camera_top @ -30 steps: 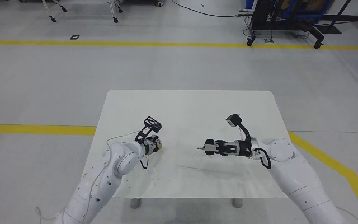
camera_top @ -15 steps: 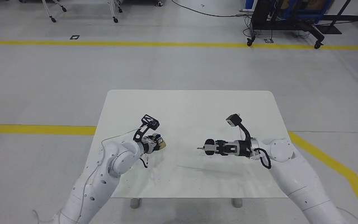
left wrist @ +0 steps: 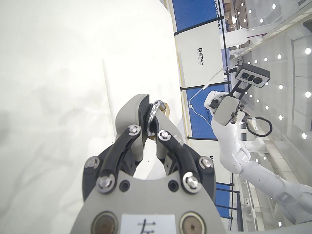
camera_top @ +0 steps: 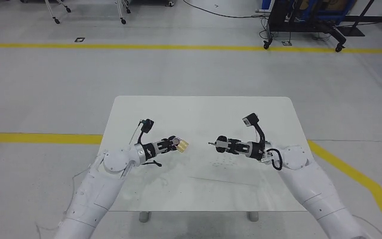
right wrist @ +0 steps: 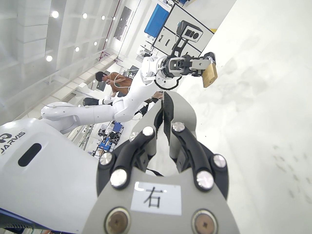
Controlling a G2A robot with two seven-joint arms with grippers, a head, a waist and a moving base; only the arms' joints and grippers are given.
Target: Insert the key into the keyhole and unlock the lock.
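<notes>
My left gripper (camera_top: 173, 145) is shut on the steel shackle (left wrist: 156, 105) of a brass padlock (camera_top: 182, 145) and holds it above the left middle of the white table (camera_top: 203, 113). The lock's body (right wrist: 209, 75) hangs free from that gripper (right wrist: 206, 59), facing the other arm. My right gripper (camera_top: 219, 144) hovers a short way to the right and somewhat higher. It is shut on a thin key (camera_top: 211, 143) whose tip points at the padlock. A gap separates key and lock. In the right wrist view the fingers (right wrist: 168, 108) are pressed together.
The table's right edge (camera_top: 298, 137) and near edge (camera_top: 203, 210) border open floor. The tabletop under both grippers carries faint scuff marks (right wrist: 287, 161). The right arm's wrist camera (left wrist: 252, 77) stands above its gripper.
The left arm has swung the padlock up and to the right, toward the table's middle, turning its wrist. The right gripper with the key rose slightly toward the far side.
</notes>
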